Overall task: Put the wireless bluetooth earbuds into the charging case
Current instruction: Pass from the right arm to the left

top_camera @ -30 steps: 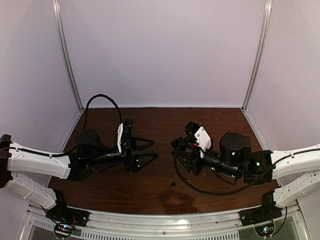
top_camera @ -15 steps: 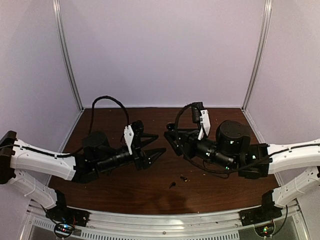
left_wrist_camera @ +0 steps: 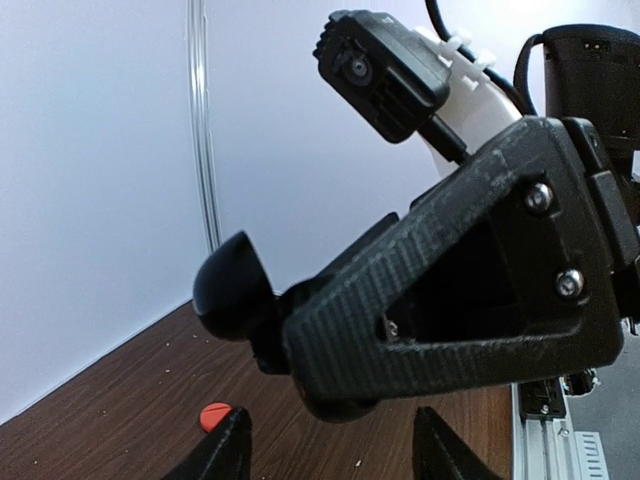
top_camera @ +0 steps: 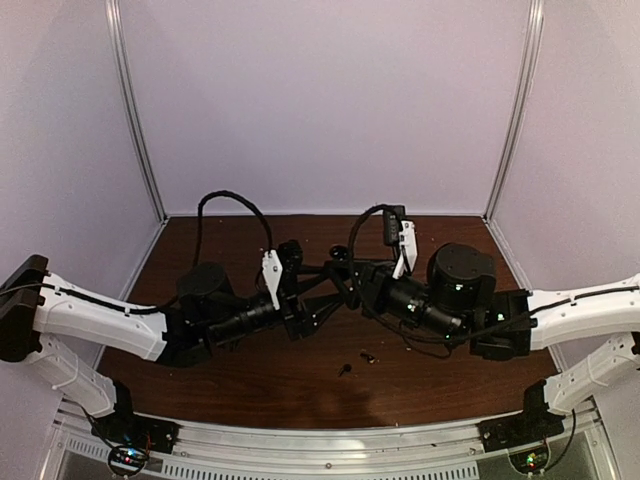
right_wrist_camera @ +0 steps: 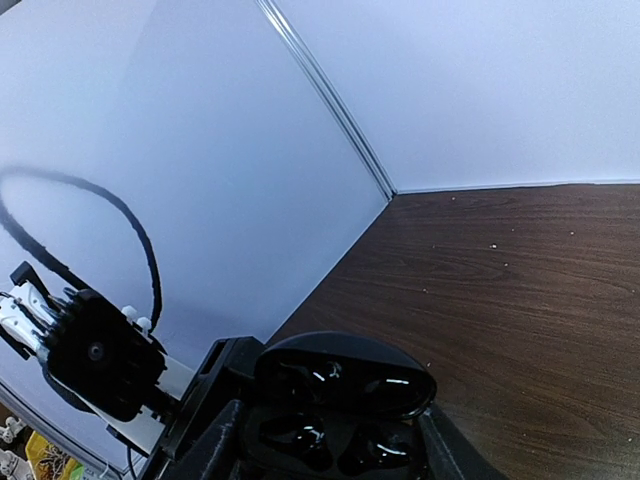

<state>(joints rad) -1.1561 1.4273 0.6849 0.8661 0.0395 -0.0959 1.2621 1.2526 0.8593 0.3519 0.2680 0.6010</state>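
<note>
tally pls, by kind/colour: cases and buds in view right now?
black charging case: 1, lid open, held in the right gripper
small dark earbuds: 2, loose on the table
Total: 3
Can't tell whether any buds already sit inside the case.
</note>
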